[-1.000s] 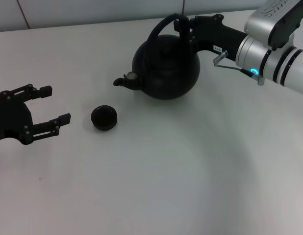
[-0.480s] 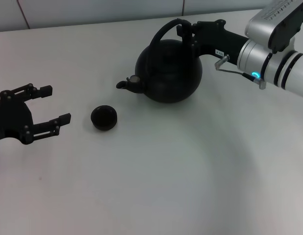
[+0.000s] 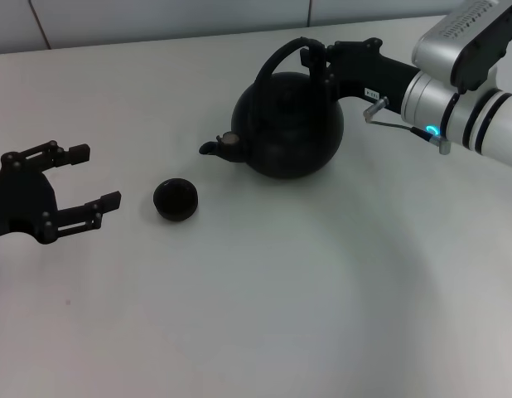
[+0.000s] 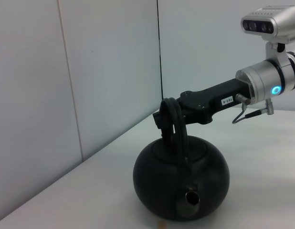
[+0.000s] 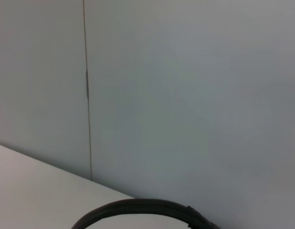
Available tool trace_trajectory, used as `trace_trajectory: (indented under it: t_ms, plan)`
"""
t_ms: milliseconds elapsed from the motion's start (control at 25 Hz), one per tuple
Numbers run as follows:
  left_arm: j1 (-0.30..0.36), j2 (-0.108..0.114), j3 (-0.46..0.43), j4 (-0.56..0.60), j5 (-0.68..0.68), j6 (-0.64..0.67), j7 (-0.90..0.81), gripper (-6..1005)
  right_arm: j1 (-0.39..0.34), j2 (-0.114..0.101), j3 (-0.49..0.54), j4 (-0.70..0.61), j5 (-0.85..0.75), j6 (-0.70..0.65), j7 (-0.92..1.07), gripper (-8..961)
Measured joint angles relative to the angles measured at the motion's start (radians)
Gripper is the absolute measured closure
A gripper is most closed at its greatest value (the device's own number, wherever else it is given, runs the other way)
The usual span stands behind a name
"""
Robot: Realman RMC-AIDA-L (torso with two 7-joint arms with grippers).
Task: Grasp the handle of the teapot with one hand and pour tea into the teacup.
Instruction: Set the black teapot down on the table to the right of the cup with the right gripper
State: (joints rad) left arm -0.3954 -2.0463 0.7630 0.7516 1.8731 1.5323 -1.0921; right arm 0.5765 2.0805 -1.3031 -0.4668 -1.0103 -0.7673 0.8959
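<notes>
One rigid, probably heavy teapot (image 3: 287, 124) stands on the surface (image 3: 281, 282) beside the teacup (image 3: 175, 199), the right tool (image 3: 310, 58) pinching its handle (image 3: 281, 62) near the crest, the best hold; the left tool (image 3: 82, 178) waits spread.

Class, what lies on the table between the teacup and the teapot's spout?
Nothing: in the head view only bare table separates the teacup from the teapot's spout.
</notes>
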Motion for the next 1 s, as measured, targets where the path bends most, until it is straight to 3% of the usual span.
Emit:
trace_trajectory:
  t_ms: [400, 640, 840, 1000]
  plan:
    - [-0.001, 0.0, 0.002, 0.001, 0.0, 0.0, 0.0, 211, -0.004, -0.002, -0.005, 0.001, -0.018, 0.001, -0.027, 863]
    - [-0.003, 0.0, 0.003, 0.002, 0.0, 0.0, 0.0, 211, -0.006, -0.002, -0.003, 0.0, -0.019, 0.002, -0.041, 665]
    - [-0.005, 0.0, 0.002, 0.002, 0.0, 0.0, 0.0, 211, -0.012, -0.001, -0.002, -0.002, -0.019, 0.0, -0.042, 574]
    - [-0.005, 0.0, -0.002, 0.002, -0.003, 0.0, 0.0, 211, -0.051, 0.002, 0.002, -0.045, -0.013, -0.021, -0.042, 575]
